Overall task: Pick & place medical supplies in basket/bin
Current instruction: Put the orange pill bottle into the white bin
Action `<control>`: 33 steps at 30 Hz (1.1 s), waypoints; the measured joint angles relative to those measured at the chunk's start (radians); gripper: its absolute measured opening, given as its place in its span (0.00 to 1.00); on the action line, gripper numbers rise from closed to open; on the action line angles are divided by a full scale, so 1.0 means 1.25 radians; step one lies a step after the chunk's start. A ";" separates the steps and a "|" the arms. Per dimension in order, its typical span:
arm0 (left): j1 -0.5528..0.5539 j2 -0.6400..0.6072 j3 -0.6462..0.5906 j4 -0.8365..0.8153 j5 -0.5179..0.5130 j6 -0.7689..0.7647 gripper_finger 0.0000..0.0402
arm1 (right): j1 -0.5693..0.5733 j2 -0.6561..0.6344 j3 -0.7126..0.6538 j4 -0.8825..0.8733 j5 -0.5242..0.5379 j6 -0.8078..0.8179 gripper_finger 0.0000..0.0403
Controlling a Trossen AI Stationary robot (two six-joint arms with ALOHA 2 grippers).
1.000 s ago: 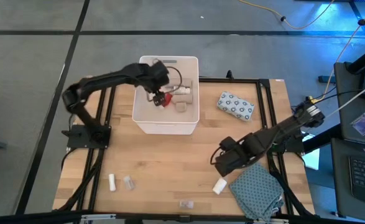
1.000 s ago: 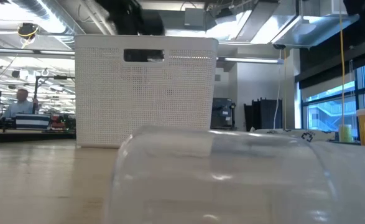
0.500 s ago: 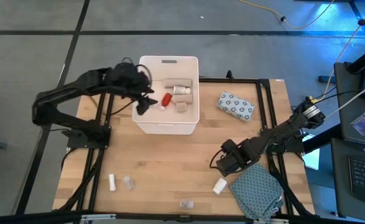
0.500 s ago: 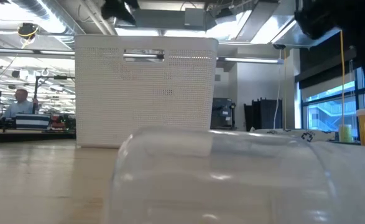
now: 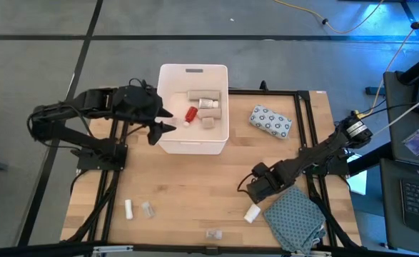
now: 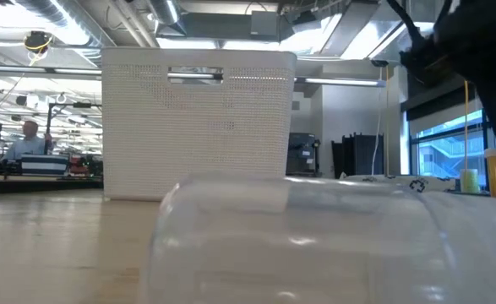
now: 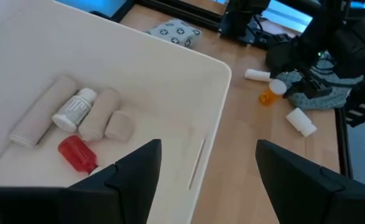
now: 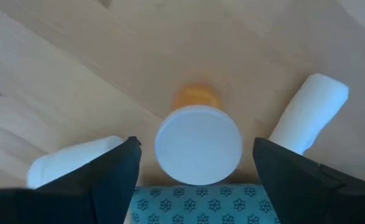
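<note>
High view: the left gripper (image 5: 157,131) hangs spread and empty over the white bin's (image 5: 168,143) left wall. The bin holds a red bottle (image 5: 191,114) among pale rolls. The right gripper (image 5: 250,192) is low over the table (image 5: 188,185), near the patterned cloth (image 5: 295,221). A dotted pack (image 5: 271,121) lies right of the bin.

Low view: a clear vial (image 6: 298,241) fills the foreground before the bin.

Left wrist view: fingers wide apart above the bin's rim.

Right wrist view: fingers spread, holding nothing, either side of an orange bottle with a white cap (image 8: 198,145); white tubes (image 8: 308,112) lie beside it.
</note>
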 joint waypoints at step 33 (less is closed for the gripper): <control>-0.098 -0.094 0.000 -0.072 -0.111 -0.055 0.63 | -0.041 0.053 0.317 0.020 0.053 -0.192 0.50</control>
